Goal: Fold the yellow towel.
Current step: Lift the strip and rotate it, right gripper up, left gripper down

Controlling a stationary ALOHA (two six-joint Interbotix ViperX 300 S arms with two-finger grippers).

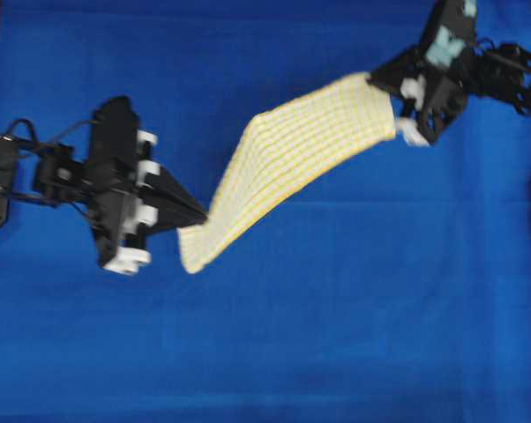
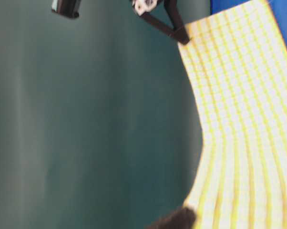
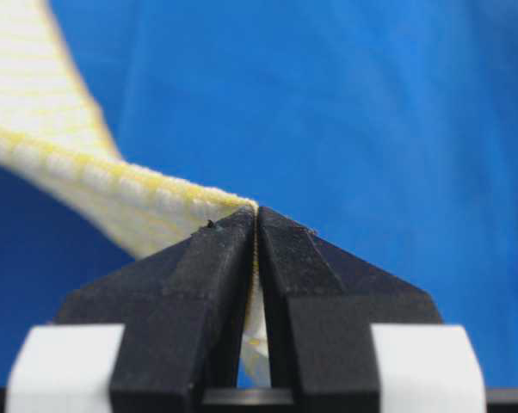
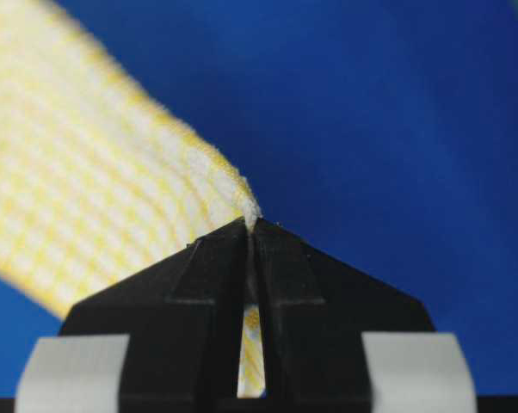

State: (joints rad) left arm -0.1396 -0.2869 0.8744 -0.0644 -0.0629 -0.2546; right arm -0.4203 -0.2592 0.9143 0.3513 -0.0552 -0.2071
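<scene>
Left gripper (image 1: 198,211): toward the left edge of the blue background cloth (image 1: 336,335), fingers pointing toward the middle. Jaws pressed together on one corner of the yellow towel (image 1: 292,163). In the left wrist view the two black fingers (image 3: 199,284) meet at the tips, with a sliver of the towel's (image 3: 113,185) hemmed edge caught between them and the rest trailing off to the upper left of that view.

Yellow towel: slung between the two arms as a twisted band, running from the left gripper's tips up and across toward the far right corner of the blue cloth. White with fine yellow checks. Its lower end hangs in a short flap just beside the left fingertips. Whether any part touches the blue cloth cannot be told from overhead. In the table-level view the towel (image 2: 243,119) fills the right side, curving, very close to the lens; a black finger (image 2: 174,26) grips its upper corner there.

Right gripper (image 1: 382,84): near the far right corner of the blue cloth, jaws clamped on the towel's other end. Right wrist view shows the fingers (image 4: 199,292) closed at the tips, the towel (image 4: 95,189) pinched in the slot and bunched to the left.

Frames somewhat blurred.
</scene>
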